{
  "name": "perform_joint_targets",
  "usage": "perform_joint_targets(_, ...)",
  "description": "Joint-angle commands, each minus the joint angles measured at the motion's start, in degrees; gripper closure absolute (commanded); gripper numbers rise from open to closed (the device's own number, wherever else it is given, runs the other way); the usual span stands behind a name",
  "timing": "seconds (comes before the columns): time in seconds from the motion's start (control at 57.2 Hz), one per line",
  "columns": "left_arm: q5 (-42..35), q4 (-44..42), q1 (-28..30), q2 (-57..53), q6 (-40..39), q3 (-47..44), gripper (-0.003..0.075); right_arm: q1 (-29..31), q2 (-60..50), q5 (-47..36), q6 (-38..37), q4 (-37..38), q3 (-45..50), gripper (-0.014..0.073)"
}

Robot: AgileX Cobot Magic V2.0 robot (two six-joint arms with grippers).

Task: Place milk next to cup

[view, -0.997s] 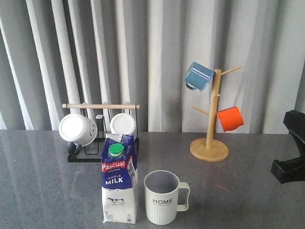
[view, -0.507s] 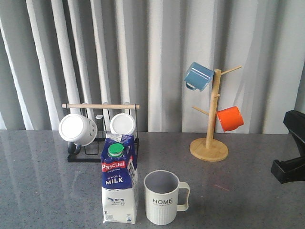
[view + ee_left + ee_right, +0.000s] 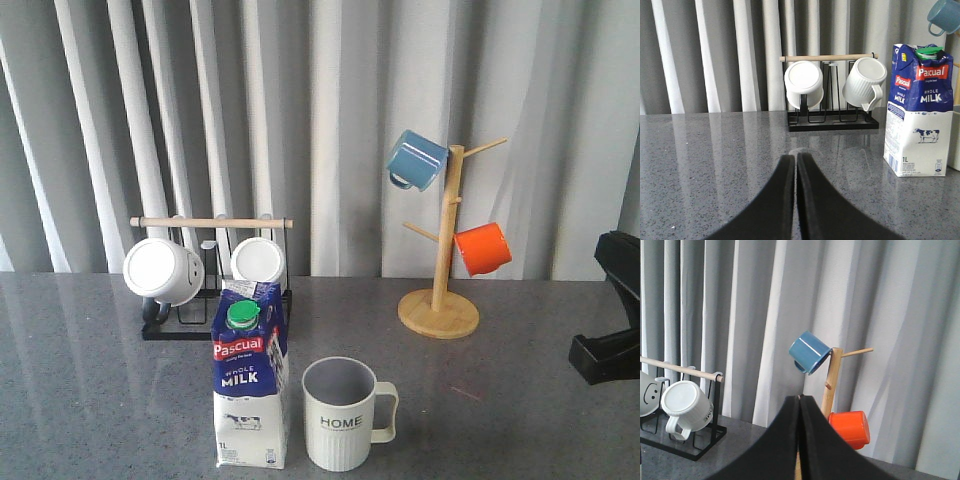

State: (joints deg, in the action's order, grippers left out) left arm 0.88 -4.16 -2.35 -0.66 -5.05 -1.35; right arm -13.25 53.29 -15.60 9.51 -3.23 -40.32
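The milk [image 3: 249,378], a tall blue-and-white gable-top carton with a green cap, is set upright on the grey tabletop [image 3: 520,400] just beside the cream ribbed "HOME" cup [image 3: 342,414], so placement seems done. Both hands, left hand [image 3: 794,172] and right hand [image 3: 800,410], are pressed together, holding nothing.

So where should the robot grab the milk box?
Probably around the flat blue middle of the milk, below its sloped top. It stands upright with the cup close on its right, so the left gripper coming from the open left side looks safest.
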Motion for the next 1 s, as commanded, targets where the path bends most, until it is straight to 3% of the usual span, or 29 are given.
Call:
perform_joint_targets(0.0,-4.76,0.56,-0.09,0.43,-0.5,1.19,0.0727,0.22,-0.44,-4.09,0.04,0.44,-1.92,0.0602)
perform_joint_targets(0.455,-4.76,0.56,-0.09,0.42,-0.5,1.19,0.0727,0.27,-0.64,-4.17,0.48,0.5,-1.43,0.0602)
perform_joint_targets(0.542,-4.76,0.56,-0.09,0.42,-0.5,1.19,0.0727,0.49,-3.05,0.59,3.04,0.41,0.49,0.0602)
perform_joint_targets(0.665,-4.76,0.56,-0.09,0.42,-0.5,1.19,0.0727,2.31,-9.87,6.81,3.5,0.44,6.0,0.0602)
perform_joint_targets(0.857,-4.76,0.56,-0.09,0.42,-0.5,1.19,0.0727,5.59,-21.64,7.04,2.51,0.49,18.71,0.0602)
perform_joint_targets(0.979,-4.76,0.56,-0.09,0.42,-0.5,1.19,0.0727,10.34,-31.33,6.36,-2.03,0.8,26.96,0.0602)
